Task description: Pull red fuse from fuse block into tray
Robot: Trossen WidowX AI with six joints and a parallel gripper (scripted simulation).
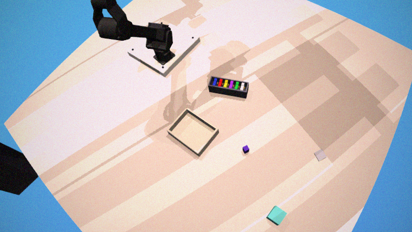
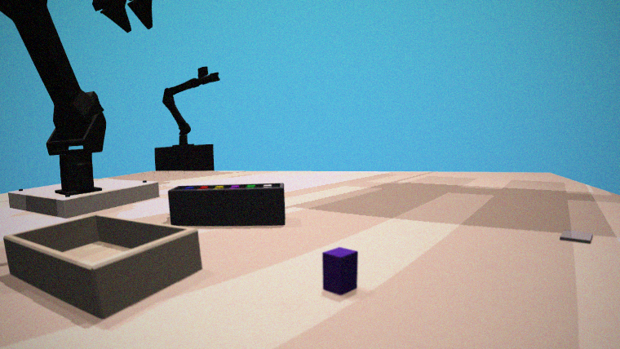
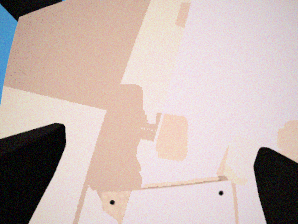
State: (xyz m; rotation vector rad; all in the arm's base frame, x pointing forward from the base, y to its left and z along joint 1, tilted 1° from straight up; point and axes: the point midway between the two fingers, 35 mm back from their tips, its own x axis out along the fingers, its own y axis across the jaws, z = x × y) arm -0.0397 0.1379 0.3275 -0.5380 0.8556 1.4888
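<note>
The red fuse (image 1: 220, 83) (image 2: 203, 187) sits in the black fuse block (image 1: 227, 91) (image 2: 228, 208), second from the left in a row, between the blue fuse (image 1: 214, 81) and the yellow fuse (image 1: 225, 83). Magenta, green and white fuses stand further right. The tray (image 1: 183, 143) (image 2: 47, 275) lies in front of the block and to its left, and is empty. My gripper (image 2: 139, 29) (image 3: 162, 147) is open, its fingers wide apart with nothing between them. It is high above the table, well away from the block and the tray, and outside the top view.
The arm's base plate (image 1: 143, 55) (image 2: 38, 205) is behind the tray. A small purple block (image 1: 245, 149) (image 2: 339, 271) stands right of the tray. A flat grey tile (image 1: 320, 155) (image 2: 576, 236) lies far right, a turquoise block (image 1: 276, 214) at the front. Another arm (image 2: 174, 108) stands beyond the table.
</note>
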